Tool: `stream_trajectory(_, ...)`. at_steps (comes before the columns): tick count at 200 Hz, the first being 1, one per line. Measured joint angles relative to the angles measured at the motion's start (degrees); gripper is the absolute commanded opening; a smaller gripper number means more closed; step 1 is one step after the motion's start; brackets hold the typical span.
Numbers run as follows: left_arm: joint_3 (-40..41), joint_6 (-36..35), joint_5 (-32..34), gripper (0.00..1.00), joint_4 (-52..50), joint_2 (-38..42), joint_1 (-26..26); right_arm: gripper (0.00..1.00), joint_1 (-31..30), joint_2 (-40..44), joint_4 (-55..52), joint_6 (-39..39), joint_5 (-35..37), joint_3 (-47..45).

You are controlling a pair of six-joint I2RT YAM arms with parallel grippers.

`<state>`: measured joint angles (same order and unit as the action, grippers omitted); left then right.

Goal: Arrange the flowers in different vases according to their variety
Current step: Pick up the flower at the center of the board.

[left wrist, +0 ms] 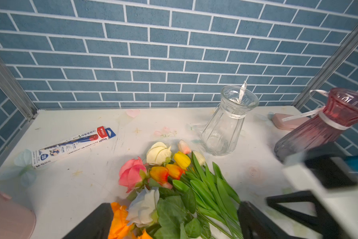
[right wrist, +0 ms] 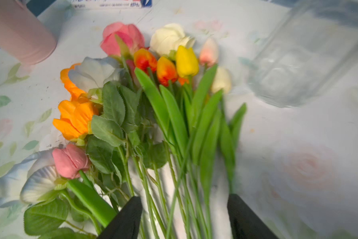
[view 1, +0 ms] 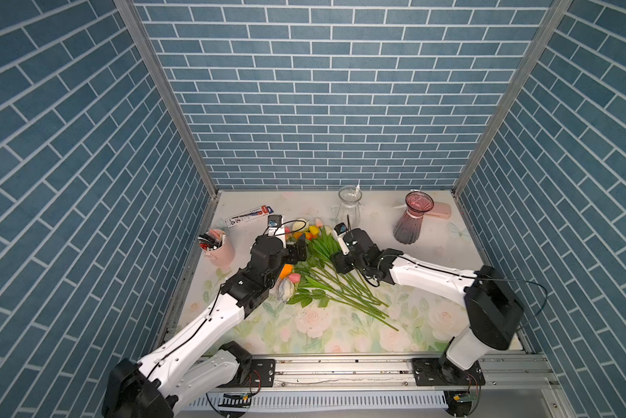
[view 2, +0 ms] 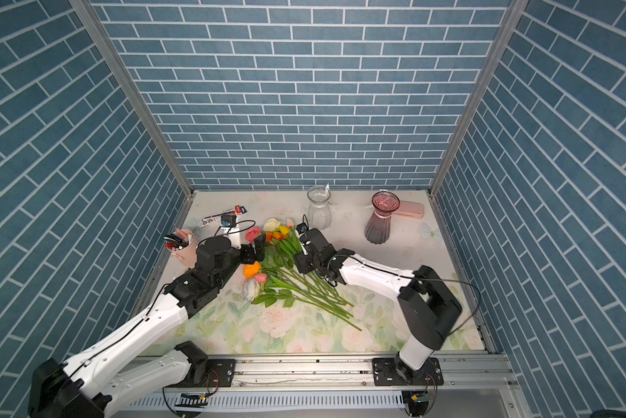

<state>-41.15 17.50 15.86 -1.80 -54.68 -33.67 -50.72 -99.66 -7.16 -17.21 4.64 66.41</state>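
Left gripper [left wrist: 175, 207] gapes wide over flowers [left wrist: 132, 173]; right gripper [right wrist: 185, 197], parted, straddles blurred stems [right wrist: 146, 182], seemingly unclamped.

Ahead of my left gripper [left wrist: 175, 204], toward the back wall, lies a long white cardboard pencil box [left wrist: 70, 144] with a red-and-blue end. A blue badge [left wrist: 44, 157] on it seems to read "2B". Its other print is too small to read.

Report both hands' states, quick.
Left hand: open, straddling roses, holding nothing.
Right hand: open around tulip stems, not yet gripping.
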Motion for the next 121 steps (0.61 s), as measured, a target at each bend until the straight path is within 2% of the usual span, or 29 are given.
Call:
stream_trajectory(31, 4.04, 4.46, -1.20, 1.00, -2.71, 1.70, -1.79, 0.60, -0.07, -8.24, -3.34, -3.41, -3.04, 6.47)
stream_trajectory(53, 5.31, 5.95, -1.97, 1.00, -4.83, 0.63, -2.91, 0.55, -0.07, -8.79, -5.14, -5.05, -3.89, 7.34)
stream_trajectory(87, 4.81, 6.29, -2.21, 1.00, -5.09, -2.01, -3.15, 0.40, -0.07, -9.60, -6.05, -6.75, -5.44, 8.92)
stream_trajectory(121, 4.74, 6.71, -2.93, 1.00, -4.90, -3.13, -3.52, 0.38, -0.07, -11.06, -6.86, -7.61, -5.79, 9.07)
